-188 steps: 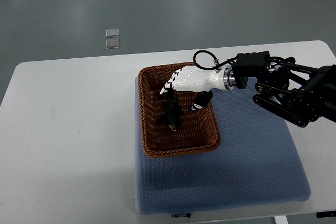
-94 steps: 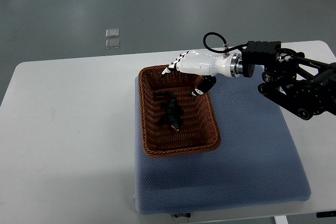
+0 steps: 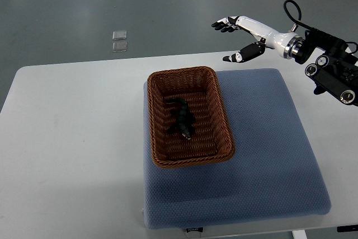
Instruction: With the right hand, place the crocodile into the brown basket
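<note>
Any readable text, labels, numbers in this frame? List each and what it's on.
Nothing is readable.
Small dark tag on the front edge of the blue padded mat: light print, too small to read.
Brown woven wicker basket, dark toy crocodile, white-and-black right hand, white table: no print visible.

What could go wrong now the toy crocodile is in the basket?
Little, probably. The crocodile lies fully inside the brown basket. The basket sits at the left edge of a soft blue cushion, so a knock might shift it. The open right hand hangs beyond the far edge of the table; a low swing could clip the rim.
</note>
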`<state>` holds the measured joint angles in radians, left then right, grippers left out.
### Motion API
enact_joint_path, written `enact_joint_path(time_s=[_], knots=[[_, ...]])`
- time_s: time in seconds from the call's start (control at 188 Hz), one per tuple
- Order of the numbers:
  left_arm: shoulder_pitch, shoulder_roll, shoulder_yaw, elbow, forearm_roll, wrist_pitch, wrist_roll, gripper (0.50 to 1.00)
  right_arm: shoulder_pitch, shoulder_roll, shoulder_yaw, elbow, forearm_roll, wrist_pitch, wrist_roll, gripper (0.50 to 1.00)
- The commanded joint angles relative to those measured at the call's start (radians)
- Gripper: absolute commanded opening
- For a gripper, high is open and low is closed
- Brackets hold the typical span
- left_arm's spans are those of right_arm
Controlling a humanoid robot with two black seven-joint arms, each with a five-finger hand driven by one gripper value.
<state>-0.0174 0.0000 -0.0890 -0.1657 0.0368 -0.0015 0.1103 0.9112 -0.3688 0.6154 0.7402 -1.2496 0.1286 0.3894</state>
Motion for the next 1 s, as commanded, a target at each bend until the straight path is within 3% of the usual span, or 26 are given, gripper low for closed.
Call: enact_joint_path(time_s=[0.0,0.478,0.69,0.748,0.992], knots=[[0.0,0.0,0.0,0.0,0.0,0.0,0.0,1.0,-0.026,-0.001,0.0,-0.058,0.162,-0.003,-0.017,0.844],[0.0,0.0,0.0,0.0,0.0,0.0,-0.001,1.0,-0.113,-0.012,-0.002,-0.101,0.788,-0.014,-0.107,0.844],[0.0,0.0,0.0,0.0,0.0,0.0,0.0,1.0,-0.127,-0.001,-0.002,-0.099,1.006,-0.04,-0.115,0.866],[-0.001,0.0,0.0,0.0,0.0,0.0,0.0,1.0,-0.13,0.001,-0.002,-0.099,1.049,-0.038,-0.115,0.911],[-0.001,0.0,0.0,0.0,0.0,0.0,0.0,1.0,-0.146,0.007,0.0,-0.101,1.144,-0.032,-0.112,0.93]])
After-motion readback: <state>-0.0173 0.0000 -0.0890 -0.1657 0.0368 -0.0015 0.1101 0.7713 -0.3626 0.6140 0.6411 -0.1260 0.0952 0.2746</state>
